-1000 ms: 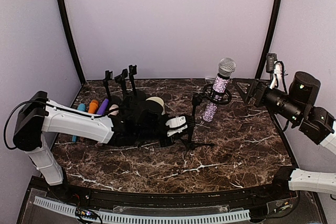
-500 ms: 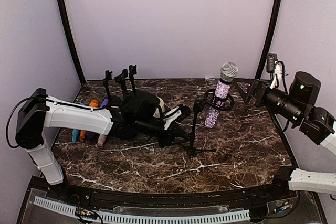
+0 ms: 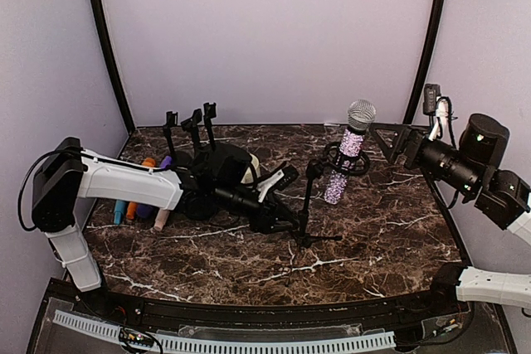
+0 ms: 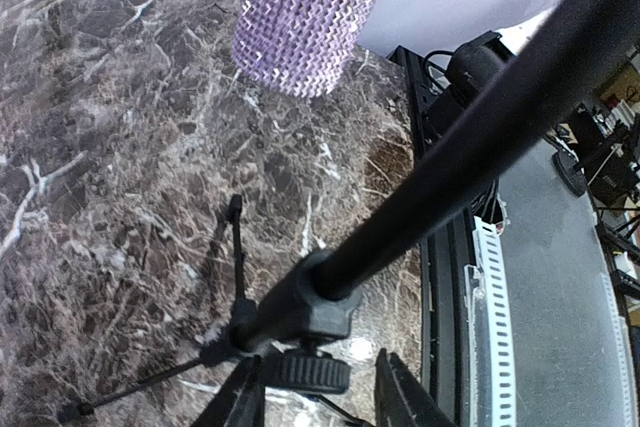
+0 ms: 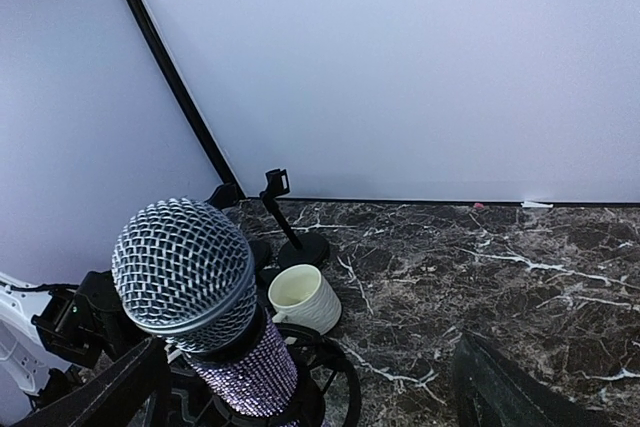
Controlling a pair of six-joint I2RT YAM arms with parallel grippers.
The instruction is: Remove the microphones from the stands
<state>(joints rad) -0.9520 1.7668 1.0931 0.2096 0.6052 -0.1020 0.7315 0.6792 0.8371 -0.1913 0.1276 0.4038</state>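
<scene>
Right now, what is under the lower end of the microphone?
Bare marble table shows beneath the microphone, which hangs clear of it; the stand and its tripod legs sit beside. From above, the microphone covers the spot directly under itself.

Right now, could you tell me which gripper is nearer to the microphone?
Right. The right gripper is open just to the right of the microphone; the left gripper is lower down, at the foot of the stand.

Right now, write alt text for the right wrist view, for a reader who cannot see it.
A microphone with a silver mesh head and glittery purple body sits in the black ring of the stand, just ahead of the right arm's open fingers. Behind it, a cream mug stands on the brown marble table.
</scene>
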